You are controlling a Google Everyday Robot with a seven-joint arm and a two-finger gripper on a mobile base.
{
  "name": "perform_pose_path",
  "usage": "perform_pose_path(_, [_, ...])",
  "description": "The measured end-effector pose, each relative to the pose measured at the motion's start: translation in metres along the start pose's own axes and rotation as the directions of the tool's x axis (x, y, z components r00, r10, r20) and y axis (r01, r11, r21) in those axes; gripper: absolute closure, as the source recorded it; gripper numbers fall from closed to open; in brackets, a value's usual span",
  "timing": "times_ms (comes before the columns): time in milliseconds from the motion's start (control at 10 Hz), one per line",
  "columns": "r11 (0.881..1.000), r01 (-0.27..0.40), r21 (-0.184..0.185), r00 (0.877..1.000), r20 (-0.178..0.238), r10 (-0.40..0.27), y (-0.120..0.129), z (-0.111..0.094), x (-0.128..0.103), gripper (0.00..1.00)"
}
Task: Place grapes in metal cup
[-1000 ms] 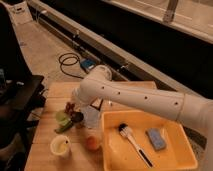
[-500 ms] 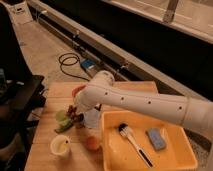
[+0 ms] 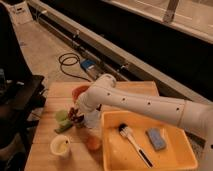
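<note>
The grapes (image 3: 76,116) are a dark red bunch on the wooden table, just right of the pale green cup (image 3: 61,115). My gripper (image 3: 76,111) hangs from the white arm (image 3: 145,104) right over the grapes and hides part of them. A dull grey cylinder (image 3: 92,120) that looks like the metal cup stands just right of the grapes, partly hidden under the arm.
An orange-red bowl (image 3: 80,91) sits behind the gripper. A white cup (image 3: 61,146) and an orange fruit (image 3: 93,144) are at the front. A yellow tray (image 3: 112,155) on the right holds a brush (image 3: 131,142) and a blue sponge (image 3: 155,138). A dark chair (image 3: 20,100) stands at the left.
The arm's wrist has dropped lower and swung slightly over the cups. The gripper stays above the grapes by the green cup. The other things have not moved.
</note>
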Motion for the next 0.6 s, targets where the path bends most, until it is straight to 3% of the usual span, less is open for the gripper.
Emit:
perform_pose_path(200, [1.000, -0.012, -0.002, 1.000, 0.023, 0.012, 0.0020, 0.0032, 0.0028, 0.37])
perform_pose_path(600, [1.000, -0.011, -0.003, 1.000, 0.023, 0.011, 0.0019, 0.0035, 0.0023, 0.37])
